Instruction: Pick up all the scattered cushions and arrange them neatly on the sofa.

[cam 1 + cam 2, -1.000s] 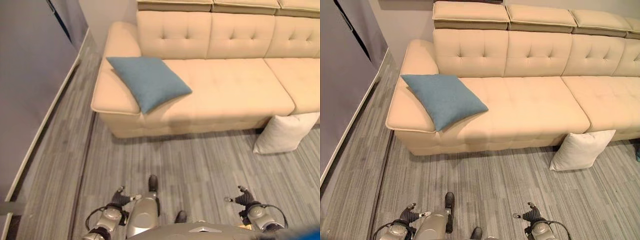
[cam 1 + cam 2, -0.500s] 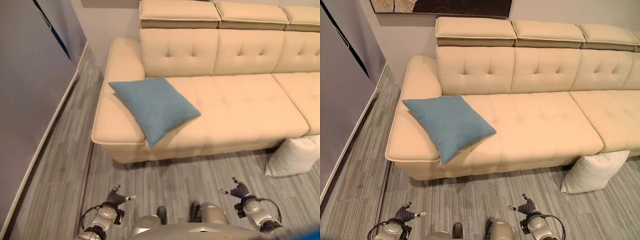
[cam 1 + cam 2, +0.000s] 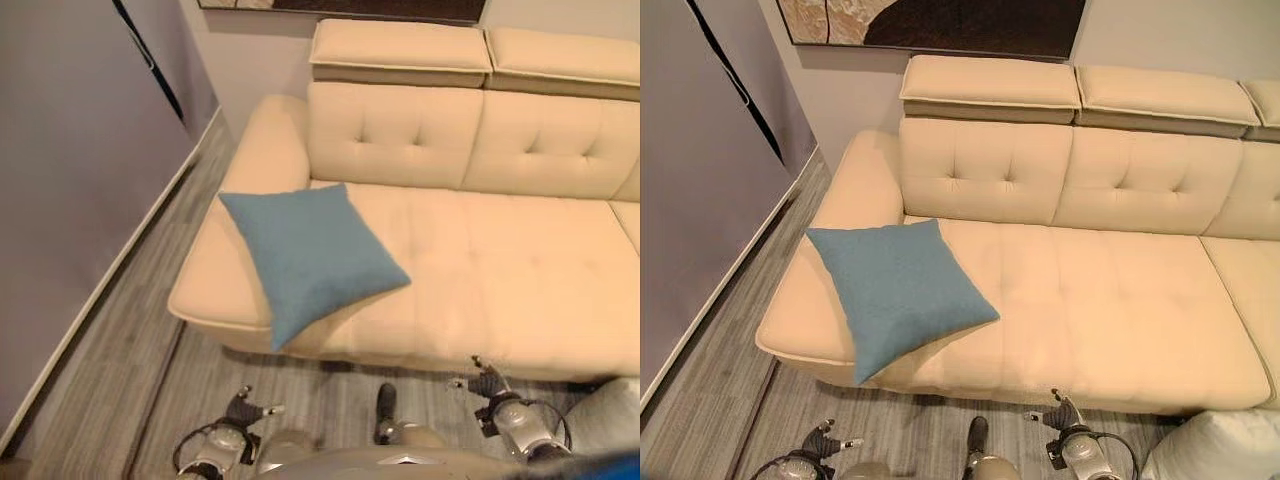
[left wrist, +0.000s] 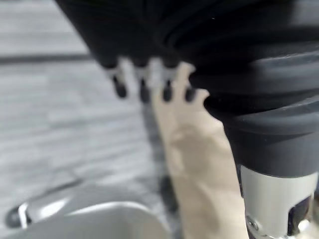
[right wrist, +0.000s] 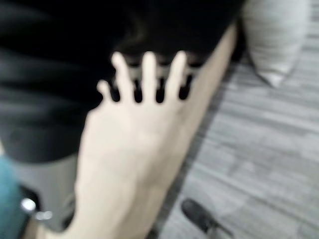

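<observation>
Standing before the sofa point(image 3: 1120, 320), both robot hands, left point(image 3: 243, 409) and right point(image 3: 487, 381), hang released; both have risen a little.

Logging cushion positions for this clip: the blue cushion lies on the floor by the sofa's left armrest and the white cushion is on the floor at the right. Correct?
Not quite. The blue cushion lies on the sofa seat, propped against its left armrest, as the right eye view shows. The white cushion is on the floor at the right, as stated.
</observation>
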`<state>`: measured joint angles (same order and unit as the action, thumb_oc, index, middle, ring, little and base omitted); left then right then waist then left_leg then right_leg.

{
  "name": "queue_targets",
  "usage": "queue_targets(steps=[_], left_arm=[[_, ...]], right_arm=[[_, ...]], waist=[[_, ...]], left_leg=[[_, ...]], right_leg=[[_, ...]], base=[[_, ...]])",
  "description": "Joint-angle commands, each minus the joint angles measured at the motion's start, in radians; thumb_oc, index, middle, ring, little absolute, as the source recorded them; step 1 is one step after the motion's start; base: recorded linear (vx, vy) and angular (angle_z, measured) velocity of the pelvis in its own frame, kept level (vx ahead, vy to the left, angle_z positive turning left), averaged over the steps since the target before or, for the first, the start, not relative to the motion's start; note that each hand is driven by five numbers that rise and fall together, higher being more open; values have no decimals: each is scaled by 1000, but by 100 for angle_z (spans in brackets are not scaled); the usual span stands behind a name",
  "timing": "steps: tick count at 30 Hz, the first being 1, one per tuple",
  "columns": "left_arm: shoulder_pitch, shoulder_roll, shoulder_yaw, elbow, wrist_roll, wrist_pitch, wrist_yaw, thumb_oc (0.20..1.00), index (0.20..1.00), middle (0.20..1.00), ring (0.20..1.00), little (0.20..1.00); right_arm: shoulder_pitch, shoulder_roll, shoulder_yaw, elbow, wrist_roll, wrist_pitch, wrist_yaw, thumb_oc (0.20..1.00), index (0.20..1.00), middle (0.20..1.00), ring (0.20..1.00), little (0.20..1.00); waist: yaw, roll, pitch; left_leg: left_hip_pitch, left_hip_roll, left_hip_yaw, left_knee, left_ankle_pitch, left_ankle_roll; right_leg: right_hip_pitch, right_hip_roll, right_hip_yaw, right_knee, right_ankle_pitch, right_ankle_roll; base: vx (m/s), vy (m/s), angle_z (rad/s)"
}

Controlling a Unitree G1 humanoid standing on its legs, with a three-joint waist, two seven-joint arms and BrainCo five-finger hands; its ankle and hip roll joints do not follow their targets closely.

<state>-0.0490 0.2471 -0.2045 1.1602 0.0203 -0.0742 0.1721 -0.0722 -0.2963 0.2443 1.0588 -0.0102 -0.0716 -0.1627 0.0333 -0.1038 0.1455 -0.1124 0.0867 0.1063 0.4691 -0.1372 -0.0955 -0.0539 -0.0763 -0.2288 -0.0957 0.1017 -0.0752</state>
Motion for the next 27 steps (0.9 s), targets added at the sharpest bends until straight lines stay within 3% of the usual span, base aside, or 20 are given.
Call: queue_targets(steps=[1,3,5,10,14,16,18,22,27], left_arm=[[-21,12,-23,-18,6,-10,10,1000,1000,1000,1000,1000],[-15,22,-22,-22,14,-6,14,1000,1000,1000,1000,1000],[-2,25,-8,-20,10,-5,15,1000,1000,1000,1000,1000],[16,35,6,-31,9,-6,29,1000,1000,1000,1000,1000],[17,62,35,-60,3,-3,65,1000,1000,1000,1000,1000],[9,77,42,-72,-1,-6,84,1000,1000,1000,1000,1000],[9,84,45,-101,-1,-12,106,1000,1000,1000,1000,1000],[12,95,56,-135,-11,-15,132,1000,1000,1000,1000,1000],[79,64,133,-372,-140,-50,161,1000,1000,1000,1000,1000]], right_arm=[[-4,-45,-18,-1,41,-22,-20,1000,1000,1000,1000,1000],[4,-44,-23,2,42,-20,-27,1000,1000,1000,1000,1000],[10,-36,-30,2,37,-18,-25,1000,1000,1000,1000,1000],[10,-31,-39,11,25,-22,-34,1000,1000,1000,1000,1000],[-7,-25,-43,8,15,-19,-51,1000,1000,1000,1000,1000],[-13,-22,-48,-2,22,-19,-57,1000,1000,1000,1000,1000],[-19,-30,-56,-10,28,-18,-69,1000,1000,1000,1000,1000],[-12,-43,-75,-16,45,-17,-78,1000,1000,1000,1000,1000],[-5,-77,-132,-112,86,-40,-104,1000,1000,1000,1000,1000]], waist=[[4,3,23],[12,16,19],[14,27,6],[26,29,-21],[44,36,-5],[38,42,7],[30,47,10],[19,33,4],[34,22,-12]], left_leg=[[-20,-12,64,-231,96,54],[-30,0,112,-337,165,36],[26,-11,106,-414,161,42],[76,-48,68,-454,153,59],[117,-69,59,-479,138,89],[119,-70,40,-480,135,98],[135,-79,20,-488,123,99],[145,-89,4,-484,111,92],[163,-70,-13,-518,124,70]], right_leg=[[44,-34,1,73,-79,166],[80,-14,-13,77,-110,164],[91,-4,-8,93,-121,169],[100,-17,-6,135,-131,181],[41,-57,-6,304,-108,213],[-20,-49,34,382,-94,225],[-48,-40,83,322,-99,216],[-21,-44,104,209,-89,214],[35,-27,66,132,-82,205]], base=[[208,52,31],[255,82,30],[191,111,26],[139,110,-22],[52,112,-9],[58,43,-15],[146,-44,11],[121,-72,23],[173,-142,21]])
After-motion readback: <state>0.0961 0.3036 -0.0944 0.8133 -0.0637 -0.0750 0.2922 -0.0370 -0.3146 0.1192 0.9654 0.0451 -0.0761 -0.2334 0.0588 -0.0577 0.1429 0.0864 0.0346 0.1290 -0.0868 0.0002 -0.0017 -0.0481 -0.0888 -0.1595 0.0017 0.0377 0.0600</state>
